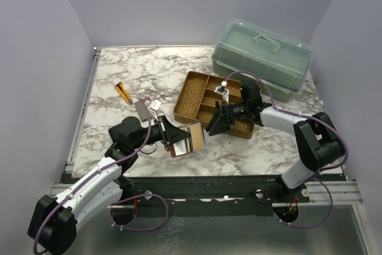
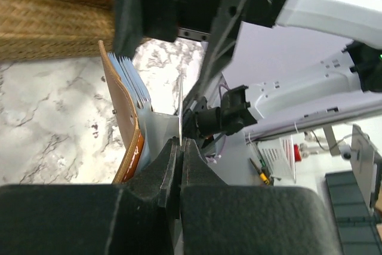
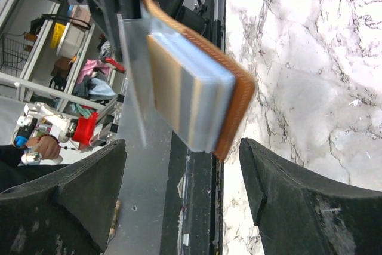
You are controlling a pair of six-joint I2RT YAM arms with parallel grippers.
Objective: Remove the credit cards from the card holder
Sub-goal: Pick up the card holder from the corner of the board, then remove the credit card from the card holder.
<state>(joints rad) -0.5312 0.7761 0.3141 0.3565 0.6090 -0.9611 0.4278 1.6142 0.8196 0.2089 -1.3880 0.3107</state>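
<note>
The card holder point(image 1: 188, 138), a reddish-brown leather wallet, is held open above the marble table between the two arms. My left gripper point(image 1: 169, 135) is shut on a thin flap of it, seen edge-on between the closed fingers in the left wrist view point(image 2: 181, 143). There the brown cover point(image 2: 122, 123) stands to the left with light-blue layers. My right gripper point(image 1: 213, 125) is open at the holder's right edge. In the right wrist view point(image 3: 182, 143) the holder point(image 3: 236, 97) hangs just ahead of the spread fingers. A tan face point(image 3: 164, 82) shows among light-blue layers. I cannot tell separate credit cards.
A brown woven divided tray point(image 1: 194, 97) lies behind the right gripper. A green lidded plastic box point(image 1: 262, 58) stands at the back right. An orange-and-black tool point(image 1: 124, 92) and a grey flat item point(image 1: 142, 110) lie at the left.
</note>
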